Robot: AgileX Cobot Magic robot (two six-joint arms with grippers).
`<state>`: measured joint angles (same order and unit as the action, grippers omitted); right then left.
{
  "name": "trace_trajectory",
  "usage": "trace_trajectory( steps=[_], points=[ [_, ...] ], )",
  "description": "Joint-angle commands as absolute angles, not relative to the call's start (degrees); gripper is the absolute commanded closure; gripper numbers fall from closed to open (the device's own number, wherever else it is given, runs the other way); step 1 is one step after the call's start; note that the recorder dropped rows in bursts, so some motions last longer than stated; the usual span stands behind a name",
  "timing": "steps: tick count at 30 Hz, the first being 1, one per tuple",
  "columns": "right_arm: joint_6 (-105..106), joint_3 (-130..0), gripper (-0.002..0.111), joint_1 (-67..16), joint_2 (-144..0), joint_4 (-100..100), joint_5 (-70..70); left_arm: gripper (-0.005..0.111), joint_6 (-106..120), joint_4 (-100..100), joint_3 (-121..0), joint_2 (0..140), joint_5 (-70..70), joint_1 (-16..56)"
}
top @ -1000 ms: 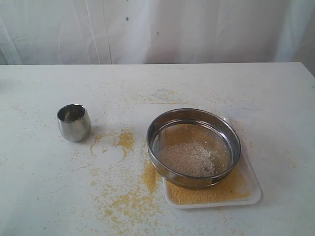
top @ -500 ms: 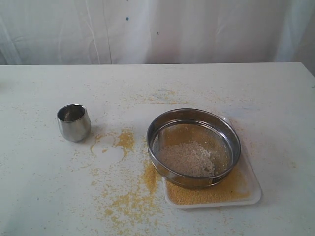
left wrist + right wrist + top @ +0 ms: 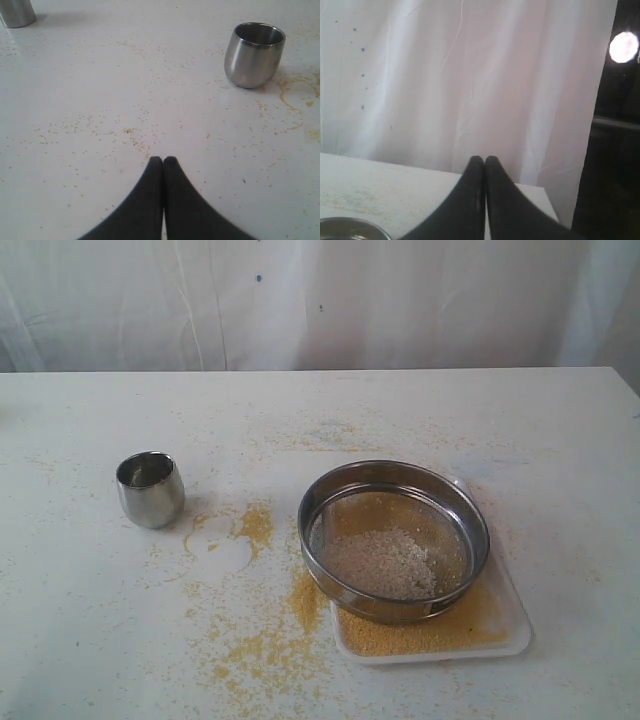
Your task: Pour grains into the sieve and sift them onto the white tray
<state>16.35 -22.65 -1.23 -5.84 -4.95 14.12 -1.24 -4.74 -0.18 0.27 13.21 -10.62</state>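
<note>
The left jaws are closing tip to tip with nothing between them, hanging low over the desk (image 3: 90,90), well apart from the steel cup (image 3: 253,54). The right jaws are likewise pressing together empty, facing the white curtain (image 3: 445,75) above the desk's far edge.

In the exterior view the sieve (image 3: 393,540) is resting on the white tray (image 3: 515,625), its left rim reaching past the tray's left edge. Only the tray's near and right margins are showing. Pale coarse grains (image 3: 385,562) are lying heaped on the mesh, and fine yellow ones are covering the tray's near strip. More yellow grains are lying scattered over the desk between cup and sieve. These two are standing well apart, and open desk is stretching behind both.
</note>
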Motion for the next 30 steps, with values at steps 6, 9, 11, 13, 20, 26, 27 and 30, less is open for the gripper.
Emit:
trace_trajectory(
  steps=[6,9,11,13,20,26,27,30],
  points=[
    [11.45,-21.26,0.108,-1.08,-5.19,-4.31,13.98,0.107,-1.27,-5.03,0.00,0.00,13.23,-10.70],
    [11.45,-21.26,0.108,-1.08,-4.66,-4.31,13.20,0.107,-1.27,-5.03,0.00,0.00,13.23,-10.70],
    [11.45,-21.26,0.108,-1.08,-3.72,-4.31,13.09,0.107,-1.27,-5.03,0.00,0.00,13.23,-10.70],
    [11.45,-21.26,0.108,-1.08,-2.27,-4.31,12.56,0.107,-1.27,-5.03,0.00,0.00,13.23,-10.70],
    [11.45,-18.40,0.108,-0.18,0.00,-3.06,0.87,0.107,-1.27,-5.03,0.00,0.00,13.23,-10.70],
    [11.80,-9.63,0.108,1.40,0.00,-3.06,-7.43,0.107,-1.27,-5.03,0.00,0.00,13.23,-10.70],
    [11.80,-7.67,0.108,1.67,0.00,-3.06,-6.89,0.107,-1.27,-5.03,0.00,0.00,13.23,-10.70],
    [11.80,-1.42,0.108,2.72,0.00,-3.06,-6.49,0.107,-1.27,-5.03,0.00,0.00,13.23,-10.70]
  ],
)
